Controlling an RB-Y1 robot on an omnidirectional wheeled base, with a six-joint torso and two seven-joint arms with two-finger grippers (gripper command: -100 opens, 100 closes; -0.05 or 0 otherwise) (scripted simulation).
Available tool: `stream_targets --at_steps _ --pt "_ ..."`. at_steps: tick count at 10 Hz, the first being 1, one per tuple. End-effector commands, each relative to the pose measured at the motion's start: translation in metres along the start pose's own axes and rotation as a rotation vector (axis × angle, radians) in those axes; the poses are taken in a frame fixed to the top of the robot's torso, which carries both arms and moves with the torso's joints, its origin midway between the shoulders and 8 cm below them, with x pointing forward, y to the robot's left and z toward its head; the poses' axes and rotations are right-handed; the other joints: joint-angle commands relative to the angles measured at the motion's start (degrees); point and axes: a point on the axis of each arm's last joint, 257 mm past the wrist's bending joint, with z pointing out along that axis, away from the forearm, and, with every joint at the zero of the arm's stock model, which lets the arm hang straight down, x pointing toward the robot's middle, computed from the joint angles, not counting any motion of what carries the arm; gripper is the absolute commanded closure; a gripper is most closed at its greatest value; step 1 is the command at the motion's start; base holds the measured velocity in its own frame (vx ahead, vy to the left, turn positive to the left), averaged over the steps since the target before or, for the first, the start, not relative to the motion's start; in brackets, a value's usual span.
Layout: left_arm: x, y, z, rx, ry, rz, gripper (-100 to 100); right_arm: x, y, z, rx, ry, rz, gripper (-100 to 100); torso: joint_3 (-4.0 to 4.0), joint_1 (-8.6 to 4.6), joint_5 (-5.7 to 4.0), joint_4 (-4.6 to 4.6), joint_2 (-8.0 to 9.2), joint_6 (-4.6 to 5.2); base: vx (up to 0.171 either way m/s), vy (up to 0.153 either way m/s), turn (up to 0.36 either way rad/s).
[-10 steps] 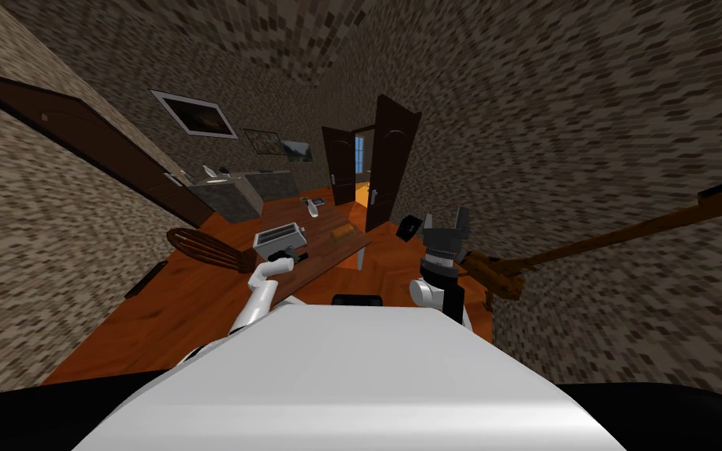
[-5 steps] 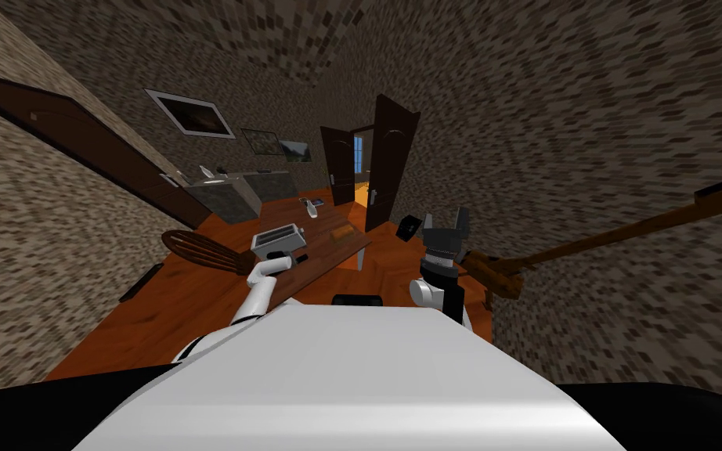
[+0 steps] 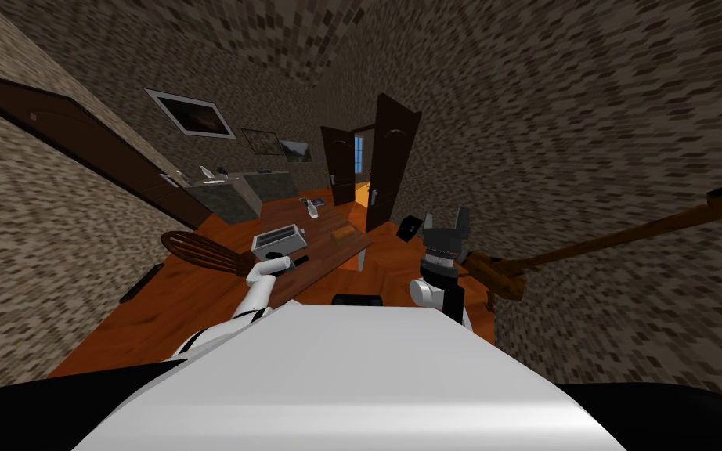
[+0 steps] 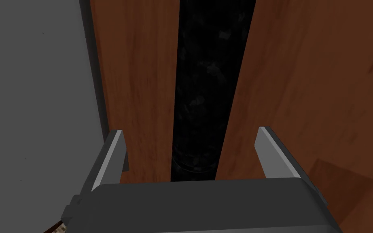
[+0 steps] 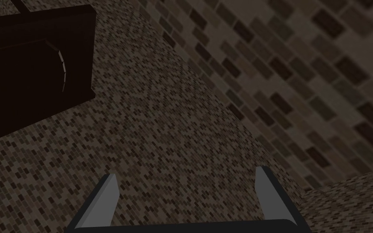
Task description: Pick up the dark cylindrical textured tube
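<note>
Two spread left fingers (image 4: 109, 159) flank a black, faintly mottled tube (image 4: 208, 89).

Beside tube (image 4: 208, 81): grey toaster (image 4: 32, 81) close 1 side, open tabletop (image 4: 323, 81) other.

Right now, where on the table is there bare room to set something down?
The table is bare between the dark tube and the brown block. Crowded: the strip between tube and grey toaster, at the open left gripper.
</note>
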Motion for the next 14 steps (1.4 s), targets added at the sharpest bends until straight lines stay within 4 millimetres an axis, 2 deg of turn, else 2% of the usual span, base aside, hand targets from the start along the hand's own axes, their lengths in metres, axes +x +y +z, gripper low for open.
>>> stream_targets --at_steps 1,2,3,4,5,6,7,9,10,11,12,14 --pt "-0.005 0.007 0.003 -0.031 -0.013 -0.009 -100 0.000 0.000 0.000 0.000 0.000 0.000 0 0.00 0.00 0.00 0.00 0.00 0.00 0.017 0.029 0.007" --pt "-0.009 0.015 0.006 -0.056 -0.022 -0.015 -100 0.000 0.000 0.000 0.000 0.000 0.000 0 0.00 0.00 0.00 0.00 -0.01 0.01 0.024 0.032 0.012" --pt "-0.007 0.010 0.004 -0.040 -0.016 -0.011 -100 0.000 0.000 0.000 0.000 0.000 0.000 0 -0.01 0.01 0.00 0.00 -0.02 0.00 0.011 0.015 0.002" --pt "-0.008 0.011 0.005 -0.044 -0.017 -0.012 0 0.000 0.000 0.000 0.000 0.000 0.000 0 0.01 -0.05 -0.01 0.00 0.02 0.01 0.000 0.000 0.000" --pt "0.006 0.003 0.009 -0.028 -0.002 -0.007 -100 0.000 0.000 0.000 0.000 0.000 0.000 0 0.03 -0.10 -0.02 0.01 0.05 0.01 -0.011 0.011 0.038" --pt "0.003 0.009 0.011 -0.042 -0.009 -0.008 -100 0.000 0.000 0.000 0.000 0.000 0.000 0 0.05 -0.09 -0.02 0.02 0.08 0.01 -0.013 0.011 0.018" --pt "0.020 -0.007 0.012 -0.010 0.013 -0.002 -100 0.000 0.000 0.000 0.000 0.000 0.000 0 0.06 -0.08 -0.02 0.02 0.09 0.01 -0.019 0.013 0.036" --pt "0.011 0.011 0.018 -0.049 -0.005 -0.006 -100 0.000 0.000 0.000 0.000 0.000 0.000 0 0.07 -0.09 -0.02 0.03 0.12 0.01 -0.012 0.007 0.005" --pt "0.027 -0.004 0.019 -0.021 0.014 0.001 -100 0.000 0.000 0.000 0.000 0.000 0.000 0 0.06 -0.11 -0.02 0.02 0.10 0.01 -0.017 0.009 0.041" --pt "0.020 0.010 0.023 -0.051 -0.001 -0.002 -100 0.000 0.000 0.000 0.000 0.000 0.000 0 0.07 -0.09 -0.02 0.03 0.11 0.01 -0.014 0.009 0.015" --pt "0.039 -0.010 0.022 -0.011 0.024 0.006 -100 0.000 0.000 0.000 0.000 0.000 0.000 0 0.07 -0.09 -0.02 0.03 0.12 0.00 -0.019 0.014 0.036" --pt "0.029 0.009 0.028 -0.052 0.003 0.003 -100 0.000 0.000 0.000 0.000 0.000 0.000 0 0.07 -0.08 -0.02 0.03 0.12 0.00 -0.007 0.006 0.007"
